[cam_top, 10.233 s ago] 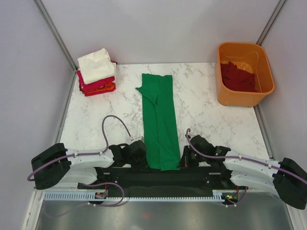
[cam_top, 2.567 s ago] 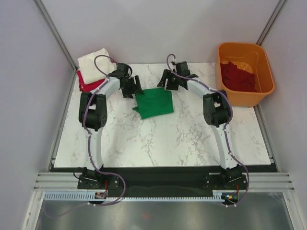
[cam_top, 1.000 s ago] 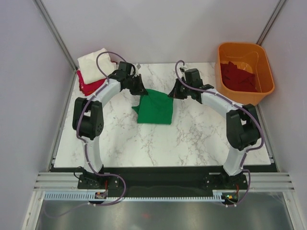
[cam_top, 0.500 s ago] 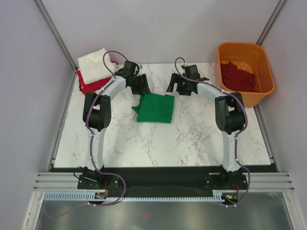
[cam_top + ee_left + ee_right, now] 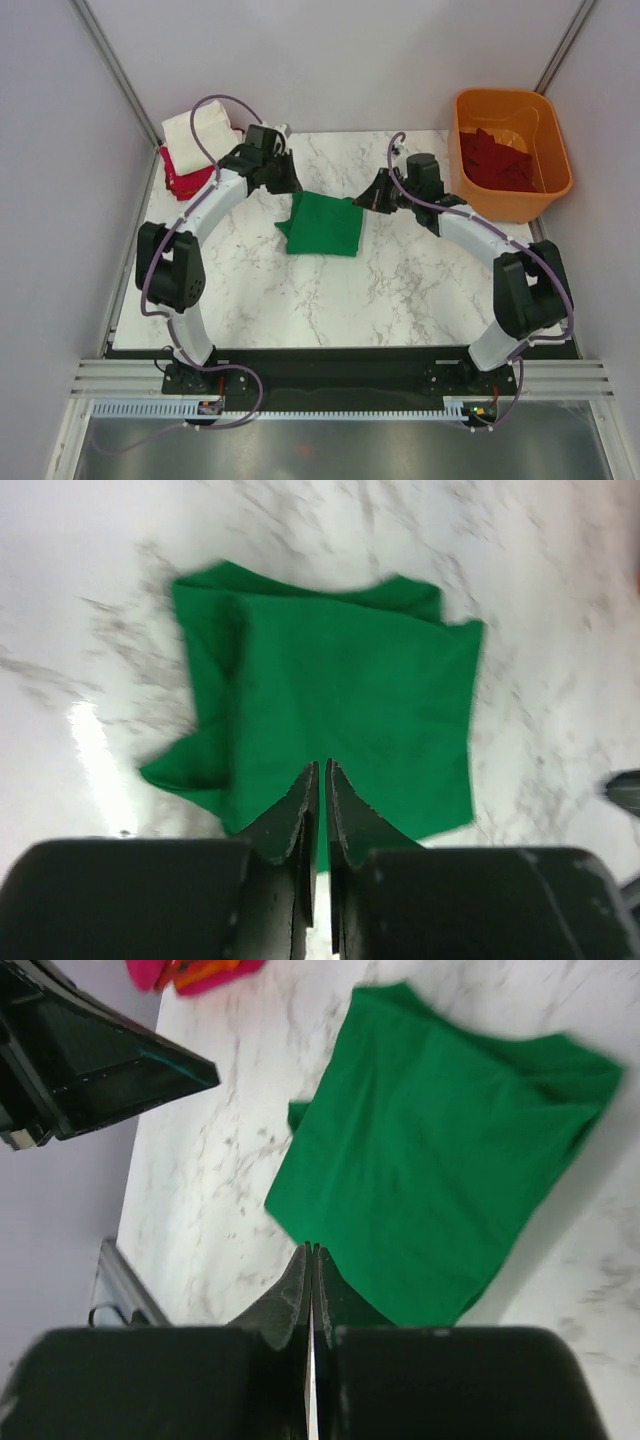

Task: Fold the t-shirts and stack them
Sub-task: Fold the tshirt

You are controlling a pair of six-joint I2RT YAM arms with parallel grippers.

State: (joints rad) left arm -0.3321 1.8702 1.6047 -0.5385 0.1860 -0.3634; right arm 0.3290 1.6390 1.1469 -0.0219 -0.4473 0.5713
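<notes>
- Marble table: the work surface. Both arms reach across it to its far half, where all the cloth lies.
- Left arm and right arm: each bends inward from its own side, so the two wrists face each other across one garment. This suits a two-handed grip on opposite corners.
- Orange tub: at the far right corner, well apart from the folding area. It holds the dark maroon shirts, crumpled and, in my judgement, awaiting their turn.
- Green t-shirt: lies flat between the two wrists, folded to a rough square with a small flap protruding at its left edge. It is near the stack but not on it.
- Stack of folded shirts: at the far left corner, red and orange beneath, cream-white on top. Judged to be where the green one goes.
- Left gripper: at the shirt's far left corner. Fingers are drawn almost together, with a thin slit in which green shows. Whether cloth is pinched cannot be confirmed.
- Right gripper: at the far right corner, its fingers pressed tight together over the cloth's edge. No cloth can be seen caught between them.
- Assessment: folding appears done and transfer to the stack is outstanding. A one-sided grip could let the square fall open in transit.
</notes>
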